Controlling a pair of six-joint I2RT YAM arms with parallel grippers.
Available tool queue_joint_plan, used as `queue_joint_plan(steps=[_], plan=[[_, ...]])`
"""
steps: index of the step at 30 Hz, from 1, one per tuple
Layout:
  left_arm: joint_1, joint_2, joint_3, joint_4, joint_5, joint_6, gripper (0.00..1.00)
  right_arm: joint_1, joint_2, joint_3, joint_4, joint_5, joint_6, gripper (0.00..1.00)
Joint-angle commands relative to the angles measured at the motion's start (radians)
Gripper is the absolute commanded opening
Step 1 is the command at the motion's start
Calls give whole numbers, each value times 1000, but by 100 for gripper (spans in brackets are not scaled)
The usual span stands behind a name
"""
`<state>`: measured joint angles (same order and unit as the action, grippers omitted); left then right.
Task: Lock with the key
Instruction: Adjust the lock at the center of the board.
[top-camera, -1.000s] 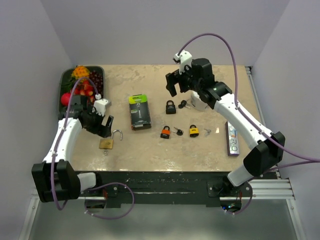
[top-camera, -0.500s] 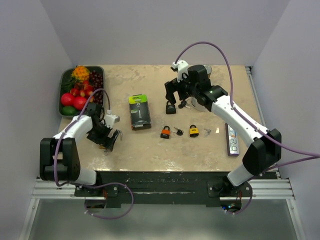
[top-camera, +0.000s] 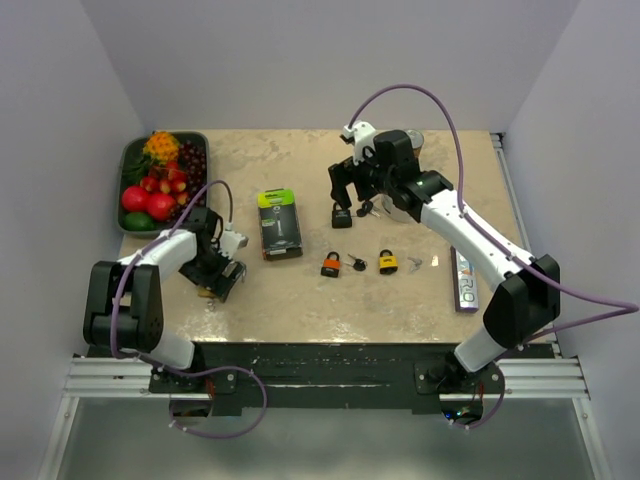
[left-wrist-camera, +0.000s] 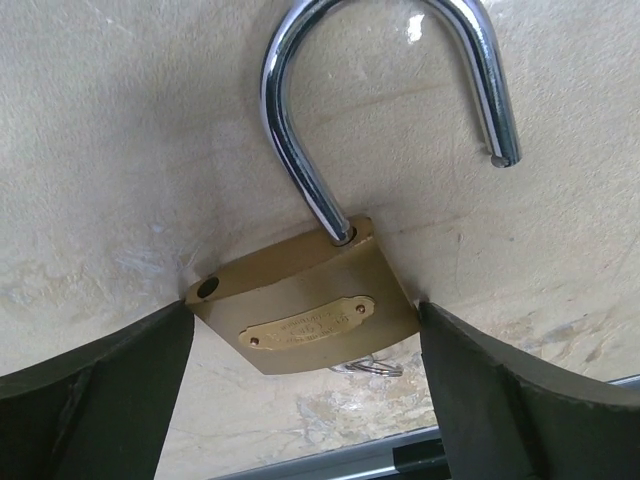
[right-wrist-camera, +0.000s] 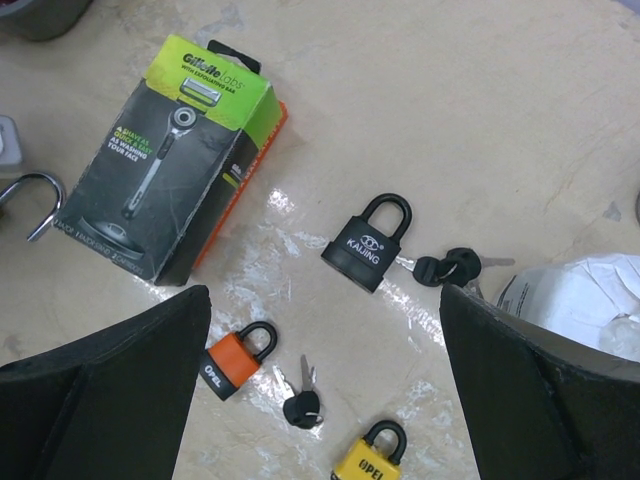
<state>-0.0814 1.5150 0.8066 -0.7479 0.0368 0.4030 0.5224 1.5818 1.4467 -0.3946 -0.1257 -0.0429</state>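
Near-left of the razor box, the brass padlock lies on the bench, shackle open, between the released left pincer's fingers. Far-right of the box, the right pincer hangs released above the black padlock.

The padlock is brass-gold with a silver shackle, the table mottled beige, the box green-black.

Four locks lie on the bench: brass lock near left, then black lock, orange lock and yellow lock mid-bench. Two sets of black-headed keys: far set right of the black lock, near set right of the orange. One key ring under the brass lock. One razor box. One fruit tray, far left. One flat pack, right. One crumpled white bag.
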Motion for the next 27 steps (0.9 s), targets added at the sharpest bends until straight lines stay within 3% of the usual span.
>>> queue_joint_plan(steps=[1, 9, 15, 21, 27], plan=[[-3, 2, -21, 65, 80, 49, 99, 1, 6, 7, 33, -5, -2, 99], [0, -81, 103, -145, 227, 488, 99, -1, 10, 7, 17, -20, -21, 99], [2, -113, 46, -84, 169, 687, 99, 1, 14, 11, 7, -34, -23, 99], [2, -191, -52, -27, 204, 919, 99, 1, 15, 1, -3, -37, -28, 99], [3, -164, -96, 27, 236, 982, 97, -1, 20, 3, -4, -42, -26, 99]])
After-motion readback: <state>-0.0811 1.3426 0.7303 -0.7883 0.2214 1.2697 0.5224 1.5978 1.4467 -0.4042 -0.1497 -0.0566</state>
